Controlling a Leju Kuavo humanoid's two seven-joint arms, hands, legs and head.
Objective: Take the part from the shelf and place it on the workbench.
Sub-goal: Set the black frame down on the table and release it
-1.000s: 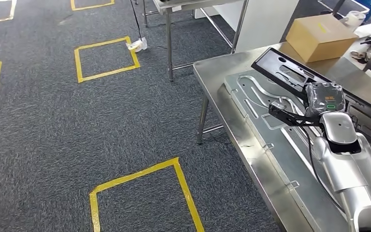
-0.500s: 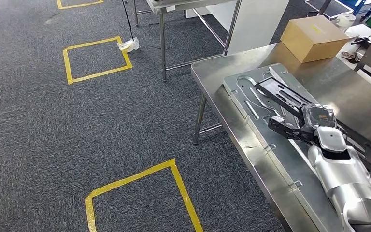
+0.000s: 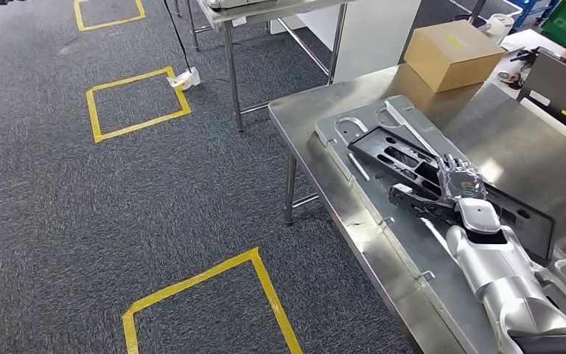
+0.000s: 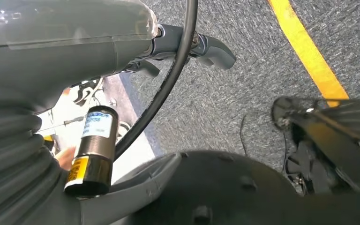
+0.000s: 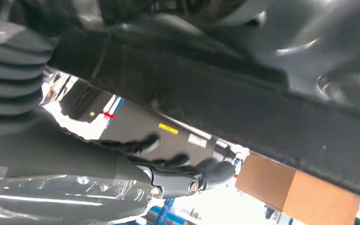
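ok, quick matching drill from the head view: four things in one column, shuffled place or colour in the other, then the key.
Things:
1. black part
2. cardboard box
3. right hand
4. yellow tape square

Places or colours:
A. on the grey carpet, left of the workbench
B. brown, at the far end of the steel workbench
C. on the black part, near its middle
D. long and flat, over the silver panel on the bench

Pairs: 1-D, 2-B, 3-C, 4-A
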